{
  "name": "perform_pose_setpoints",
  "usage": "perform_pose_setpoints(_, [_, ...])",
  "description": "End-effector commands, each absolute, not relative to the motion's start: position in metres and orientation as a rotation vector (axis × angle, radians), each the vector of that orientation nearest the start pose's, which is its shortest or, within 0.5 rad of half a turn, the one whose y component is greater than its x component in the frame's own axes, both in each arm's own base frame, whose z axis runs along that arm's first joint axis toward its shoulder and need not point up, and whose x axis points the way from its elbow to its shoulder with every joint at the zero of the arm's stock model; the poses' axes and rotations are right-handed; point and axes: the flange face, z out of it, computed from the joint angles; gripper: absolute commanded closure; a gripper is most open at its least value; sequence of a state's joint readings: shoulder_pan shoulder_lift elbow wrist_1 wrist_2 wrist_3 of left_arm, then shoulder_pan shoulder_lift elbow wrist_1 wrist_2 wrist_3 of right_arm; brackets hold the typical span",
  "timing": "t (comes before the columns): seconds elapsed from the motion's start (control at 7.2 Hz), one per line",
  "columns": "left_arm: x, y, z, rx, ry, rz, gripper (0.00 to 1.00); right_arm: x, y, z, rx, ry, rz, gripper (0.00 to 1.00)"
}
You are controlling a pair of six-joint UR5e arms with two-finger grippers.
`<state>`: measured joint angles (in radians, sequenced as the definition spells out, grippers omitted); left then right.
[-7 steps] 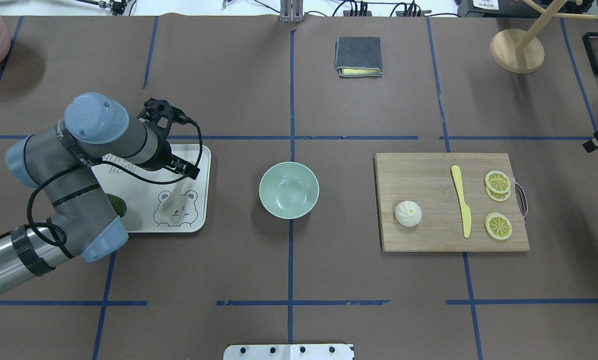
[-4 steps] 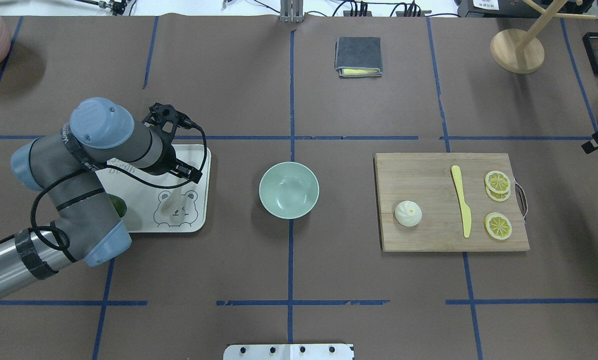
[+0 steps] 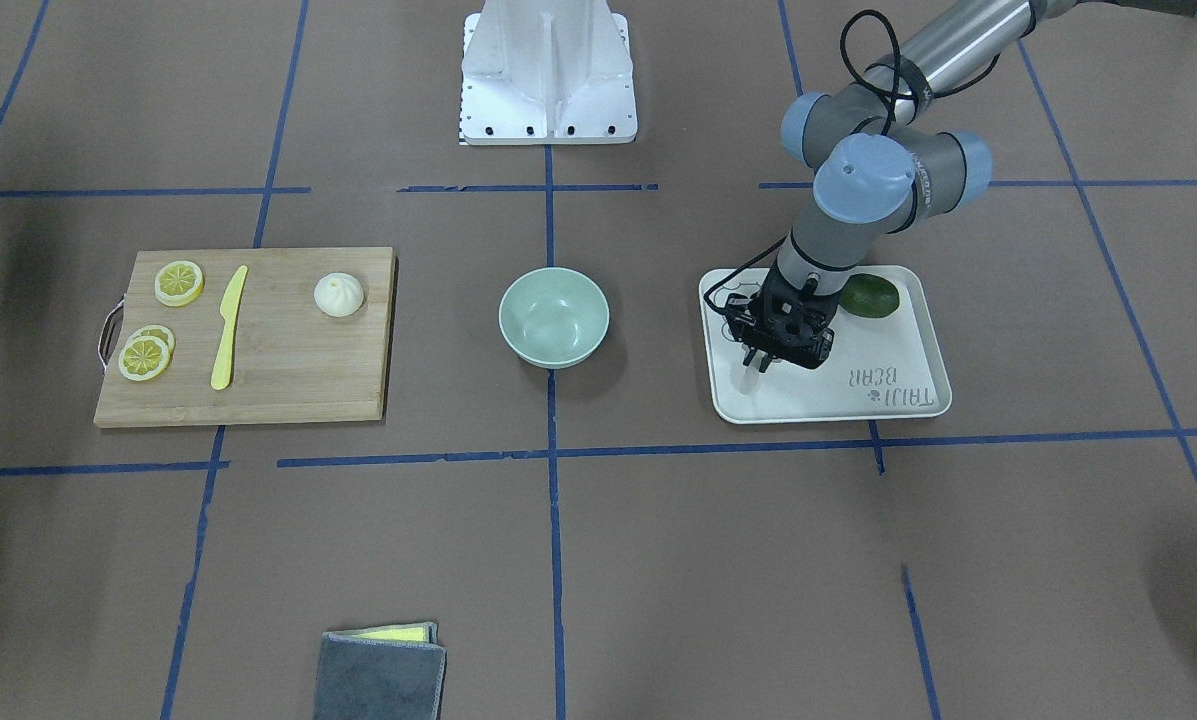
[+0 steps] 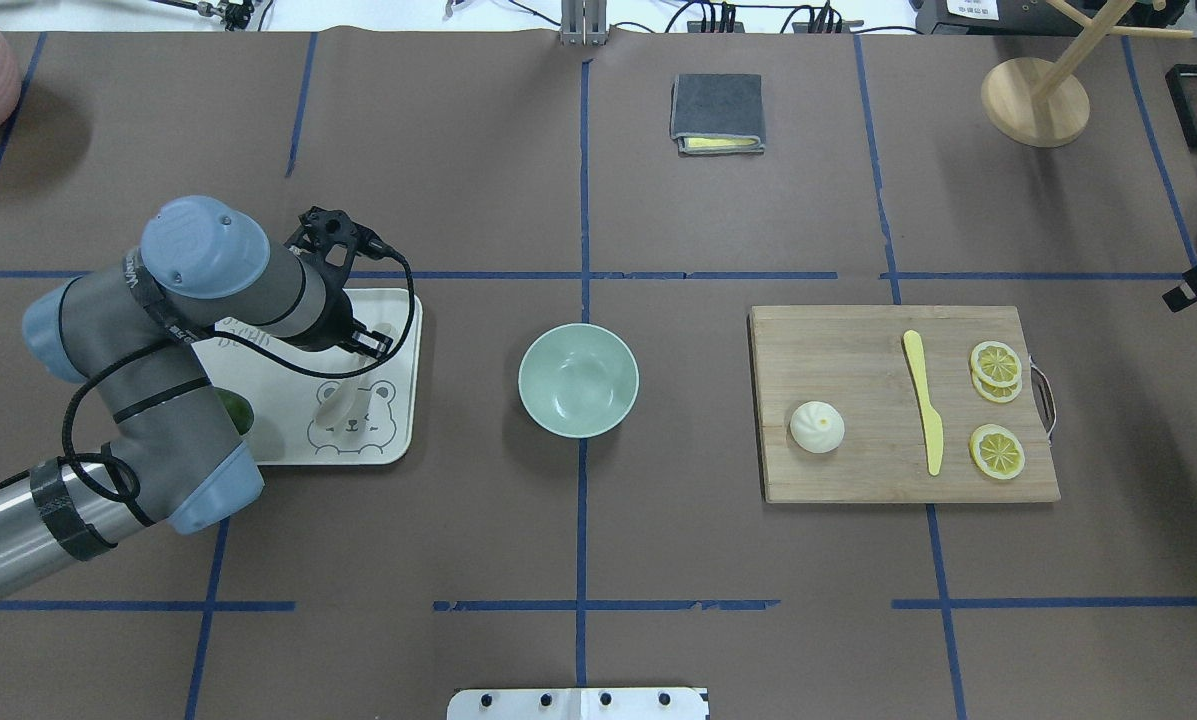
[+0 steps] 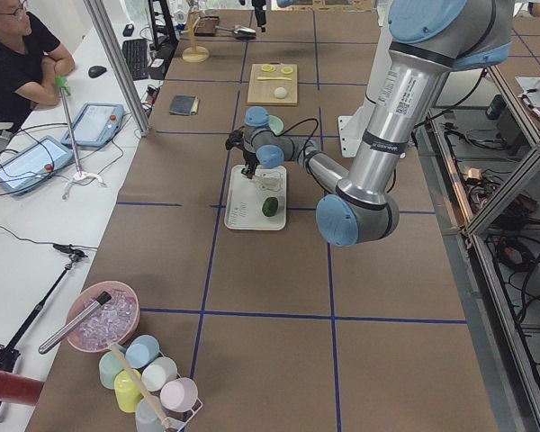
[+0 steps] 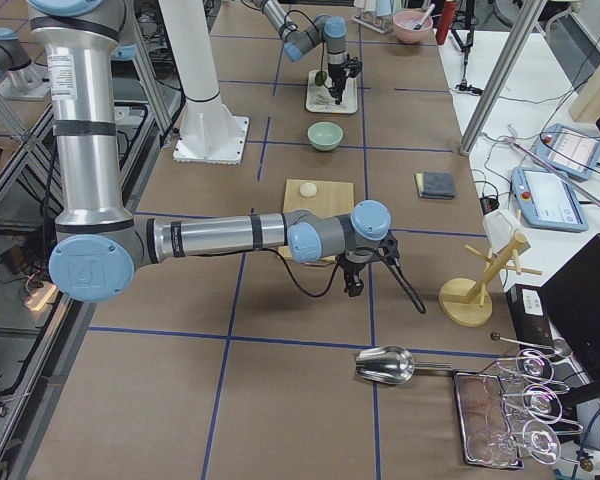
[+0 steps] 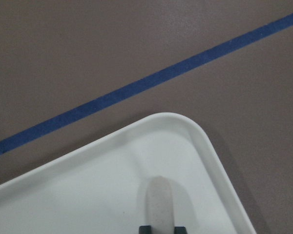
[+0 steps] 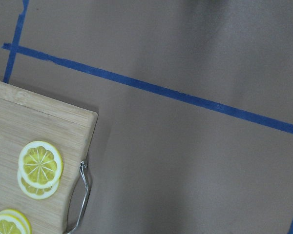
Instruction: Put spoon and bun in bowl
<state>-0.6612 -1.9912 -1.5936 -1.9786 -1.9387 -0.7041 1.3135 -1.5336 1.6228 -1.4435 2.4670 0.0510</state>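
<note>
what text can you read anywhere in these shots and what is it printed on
"TAIJI BEAR": printed on the white tray, upside down in the front-facing view; the first word is my best reading.
Lettering down the left arm: too blurred to read.
Nothing else is legible; the bowl and cutting board show no print.

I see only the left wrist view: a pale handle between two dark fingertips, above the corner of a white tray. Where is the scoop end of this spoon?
Observer: The scoop of the spoon is over the bear drawing printed on the tray.
Operator: Is something in the bowl already?
Observer: No, the bowl is empty. It stands apart from the tray, on the robot's right of it.
</note>
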Motion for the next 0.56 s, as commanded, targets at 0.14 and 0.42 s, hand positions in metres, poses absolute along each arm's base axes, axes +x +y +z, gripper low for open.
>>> perform_pose_setpoints(0.14, [0.452, -0.476, 0.337, 0.359, 0.873, 0.352, 1.0, -0.079, -0.518, 0.584, 0.075, -0.919, -0.293, 0.0])
perform_pose_setpoints(0.42, [0.437, -0.466, 0.287, 0.408, 0.931, 0.35, 1.0, -0.08, -0.519, 0.57, 0.103, -0.939, -0.284, 0.0])
